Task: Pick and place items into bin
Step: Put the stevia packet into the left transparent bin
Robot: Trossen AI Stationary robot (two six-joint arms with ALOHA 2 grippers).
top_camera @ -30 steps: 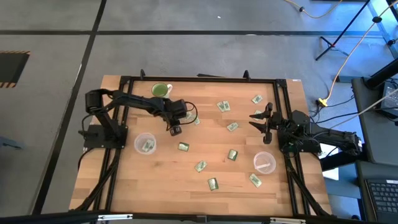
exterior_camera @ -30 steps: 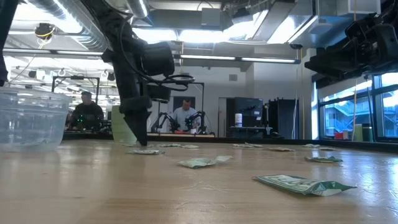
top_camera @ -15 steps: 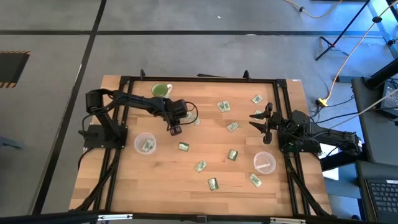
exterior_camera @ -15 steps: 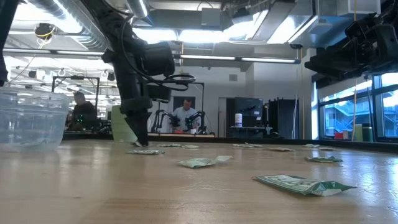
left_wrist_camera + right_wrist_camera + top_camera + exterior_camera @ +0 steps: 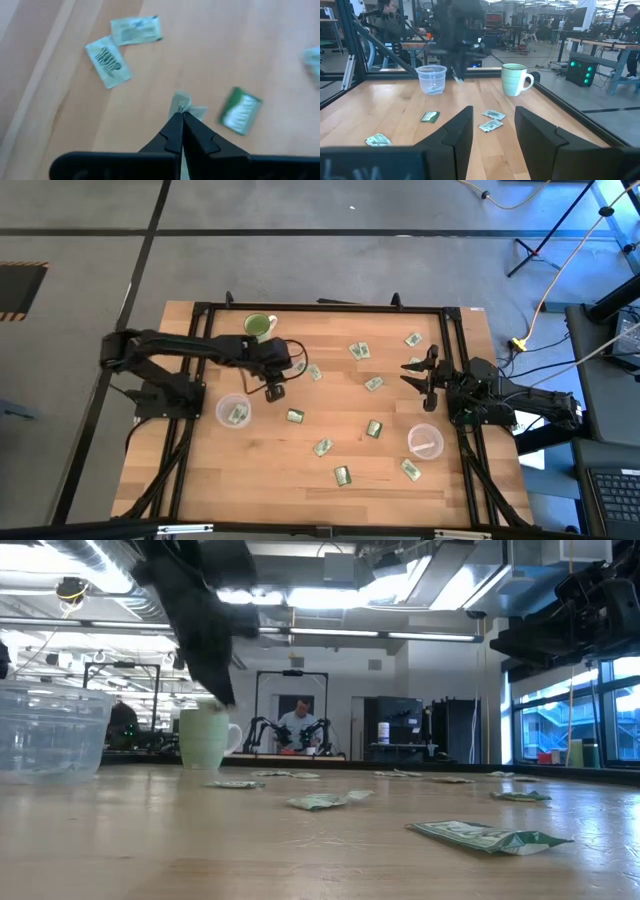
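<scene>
The left gripper (image 5: 273,391) hangs above the table (image 5: 330,485), fingers pressed together on a small packet (image 5: 181,103) whose crumpled end sticks out past the fingertips in the left wrist view. The held packet is clear of the wood.

The relation that governs the coming move is gripper to bin. The left clear cup (image 5: 233,411) stands on the table near the gripper, on the side toward the left arm's base and a little toward the table's front edge; one packet already lies inside it. The gripper is not over the cup's rim: bare wood shows between them in the high view. Judged from this, the carry needs a short sideways travel toward the cup before release (the packet's long axis runs roughly in line with the fingers, so it should drop end-first).

The right gripper (image 5: 424,370) waits at the right edge of the table, fingers spread and holding nothing. A second clear cup (image 5: 425,442) sits near it.

Loose packets remain on the table: one (image 5: 295,416) just beyond the left cup, others (image 5: 360,351) scattered toward the centre and right. The light-green mug (image 5: 259,326) stands behind the left gripper, apart from it.
</scene>
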